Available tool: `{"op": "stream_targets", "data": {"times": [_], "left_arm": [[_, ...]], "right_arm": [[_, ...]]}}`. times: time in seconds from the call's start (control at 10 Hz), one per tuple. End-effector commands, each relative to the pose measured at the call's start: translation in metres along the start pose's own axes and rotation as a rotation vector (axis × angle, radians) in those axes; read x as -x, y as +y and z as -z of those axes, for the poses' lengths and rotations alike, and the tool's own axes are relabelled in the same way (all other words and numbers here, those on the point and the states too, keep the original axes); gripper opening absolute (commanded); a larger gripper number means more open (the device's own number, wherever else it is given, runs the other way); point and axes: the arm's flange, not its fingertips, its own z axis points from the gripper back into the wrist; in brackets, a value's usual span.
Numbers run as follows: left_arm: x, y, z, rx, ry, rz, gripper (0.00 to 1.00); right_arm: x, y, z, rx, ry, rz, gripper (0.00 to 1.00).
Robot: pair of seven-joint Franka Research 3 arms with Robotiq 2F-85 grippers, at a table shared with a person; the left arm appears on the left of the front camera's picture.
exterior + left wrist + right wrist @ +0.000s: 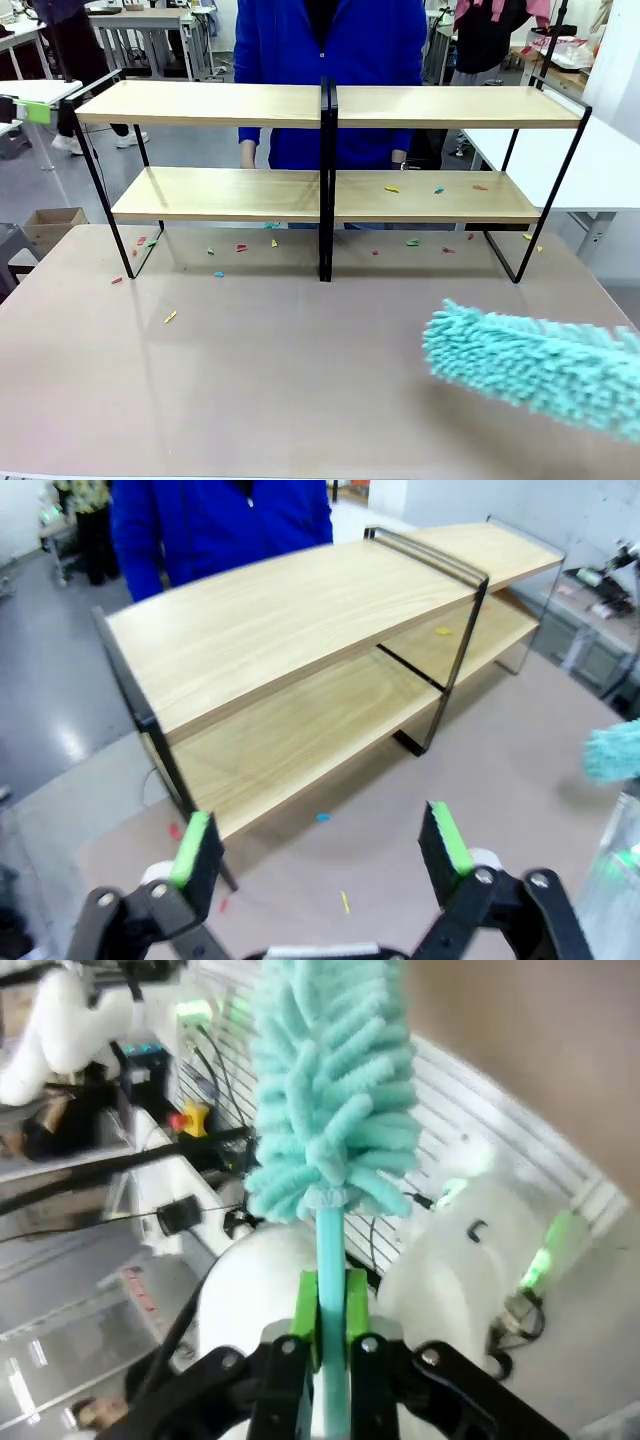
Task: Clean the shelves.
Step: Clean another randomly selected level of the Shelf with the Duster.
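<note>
Two matching two-tier shelves stand end to end across the far half of the table: the left unit (200,103) and the right unit (455,105), with light-wood boards in black tube frames. Small coloured scraps (391,188) lie on the right lower board. A fluffy turquoise duster (535,365) hovers over the table's near right; its head (330,1090) and handle run up from my right gripper (331,1312), which is shut on the handle. My left gripper (322,852) is open, above the table in front of the left unit's end (290,640).
More coloured scraps (170,317) are strewn on the brown tabletop (260,380) under and before the shelves. A person in a blue jacket (330,60) stands behind the shelves. A cardboard box (50,225) sits on the floor at left.
</note>
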Motion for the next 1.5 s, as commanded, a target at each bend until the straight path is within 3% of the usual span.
{"op": "stream_targets", "data": {"times": [0.0, 0.1, 0.2, 0.4, 0.5, 0.6, 0.7, 0.8, 1.0, 1.1, 1.4], "left_arm": [[0.0, 0.0, 0.001, -0.002, 0.005, 0.001, 1.0], [0.0, 0.0, 0.001, -0.002, 0.005, 0.001, 1.0], [0.0, 0.0, 0.001, -0.002, 0.005, 0.001, 1.0], [0.0, 0.0, 0.001, -0.002, 0.005, 0.001, 1.0], [0.0, 0.0, 0.001, -0.002, 0.005, 0.001, 1.0], [0.0, 0.0, 0.001, -0.002, 0.005, 0.001, 1.0], [0.0, 0.0, 0.001, -0.002, 0.005, 0.001, 1.0], [0.0, 0.0, 0.001, -0.002, 0.005, 0.001, 1.0], [0.0, 0.0, 0.001, -0.002, 0.005, 0.001, 1.0], [0.0, 0.0, 0.001, -0.002, 0.005, 0.001, 1.0], [0.0, 0.0, 0.001, -0.002, 0.005, 0.001, 1.0]], "right_arm": [[-0.065, -0.002, 0.057, -0.019, -0.033, 0.005, 0.12], [-0.09, -0.002, 0.074, 0.017, -0.16, 0.037, 0.12], [-0.114, -0.001, 0.1, 0.041, -0.159, 0.029, 0.12], [-0.134, -0.003, 0.134, 0.095, 0.037, 0.082, 0.12], [-0.135, 0.011, 0.049, 0.05, -0.094, 0.02, 0.12], [-0.135, 0.011, 0.049, 0.05, -0.094, 0.02, 0.12], [-0.159, 0.004, 0.08, 0.082, -0.017, 0.036, 0.12], [-0.153, 0.001, 0.08, 0.151, -0.048, 0.099, 0.12], [-0.178, -0.023, 0.08, 0.11, -0.152, 0.133, 0.12], [-0.159, -0.041, 0.047, 0.033, -0.123, 0.105, 0.12], [-0.032, -0.085, -0.053, -0.13, -0.033, 0.126, 0.12]]}}
